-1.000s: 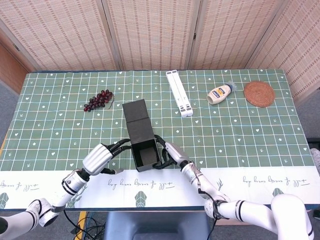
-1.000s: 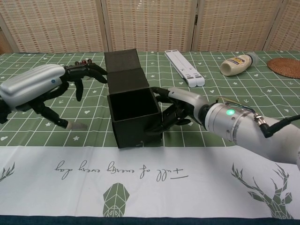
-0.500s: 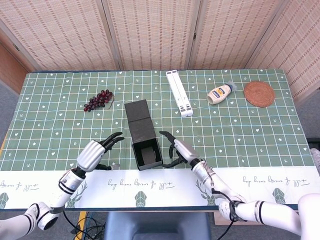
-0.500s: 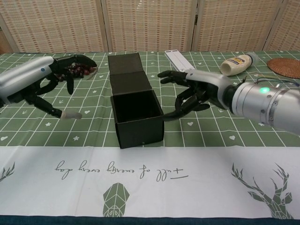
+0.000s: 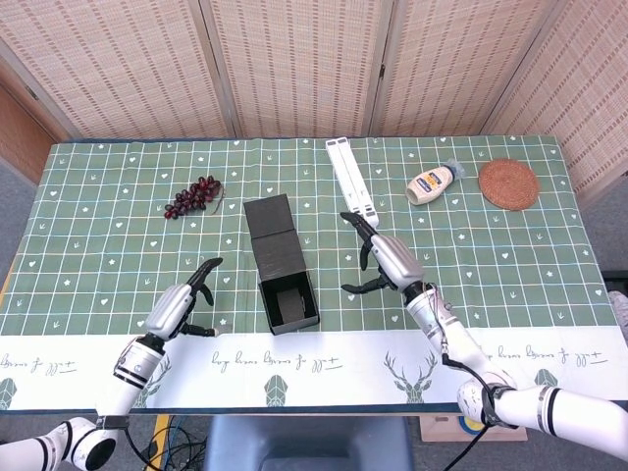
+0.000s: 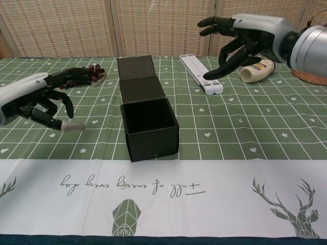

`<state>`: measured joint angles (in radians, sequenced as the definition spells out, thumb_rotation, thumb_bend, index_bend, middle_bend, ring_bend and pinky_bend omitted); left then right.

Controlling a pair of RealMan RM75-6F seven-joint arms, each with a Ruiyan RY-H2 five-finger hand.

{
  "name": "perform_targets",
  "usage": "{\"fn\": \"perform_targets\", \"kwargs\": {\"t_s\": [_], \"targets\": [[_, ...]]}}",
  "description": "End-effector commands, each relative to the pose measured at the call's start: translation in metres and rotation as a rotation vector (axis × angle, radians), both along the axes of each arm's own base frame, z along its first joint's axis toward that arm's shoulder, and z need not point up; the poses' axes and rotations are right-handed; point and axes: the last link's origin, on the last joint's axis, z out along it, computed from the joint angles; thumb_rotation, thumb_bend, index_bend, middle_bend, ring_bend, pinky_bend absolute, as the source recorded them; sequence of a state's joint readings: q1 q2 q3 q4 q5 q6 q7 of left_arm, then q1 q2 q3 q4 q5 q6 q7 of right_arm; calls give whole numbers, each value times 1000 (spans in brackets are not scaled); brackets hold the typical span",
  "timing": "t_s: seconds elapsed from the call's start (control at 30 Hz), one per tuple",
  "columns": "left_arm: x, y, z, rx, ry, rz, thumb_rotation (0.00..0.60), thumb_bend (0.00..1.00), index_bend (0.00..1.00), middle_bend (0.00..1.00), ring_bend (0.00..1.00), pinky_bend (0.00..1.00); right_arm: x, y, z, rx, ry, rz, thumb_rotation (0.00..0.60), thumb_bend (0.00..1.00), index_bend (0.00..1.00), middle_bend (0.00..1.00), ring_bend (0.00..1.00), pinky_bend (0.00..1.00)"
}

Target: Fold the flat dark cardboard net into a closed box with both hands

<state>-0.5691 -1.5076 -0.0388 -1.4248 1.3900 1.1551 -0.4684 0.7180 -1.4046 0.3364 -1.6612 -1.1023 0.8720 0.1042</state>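
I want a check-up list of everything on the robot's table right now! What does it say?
Surface: table with green checked cloth, white printed strip along the near edge.
Job's things: dark box stands open, lid flap lying back flat; not closed.
Clutter: grapes, white folded stand, squeeze bottle, woven coaster.
Hands: left hand open, left of the box; right hand open, raised, right of it. Neither touches the box.
Cables: some under the near table edge.
Surroundings: woven folding screens behind.
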Motion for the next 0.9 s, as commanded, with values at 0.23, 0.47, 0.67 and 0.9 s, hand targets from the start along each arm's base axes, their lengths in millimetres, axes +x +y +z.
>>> {"fn": "perform_targets", "kwargs": {"t_s": [0.23,0.47,0.67,0.9], "targets": [[1,-7,-4,-68,-31,74,600,111,0,0,501,881,-6,-2,-52,1,209,69,600,13,0,16,617,1000],[-3,-12,-4,-71,-31,87,600,112,0,0,501,882,7,-3,-87,-25,240,97,600,13,0,0,617,1000],[-9,-13,-3,-73,-37,107,600,111,0,0,501,883,20,6,-108,-62,207,95,600,12,0,0,617,1000],[-11,-11,-6,-76,-26,98,600,112,0,0,501,883,28,18,-113,-79,173,83,600,12,0,0,617,1000]]}}
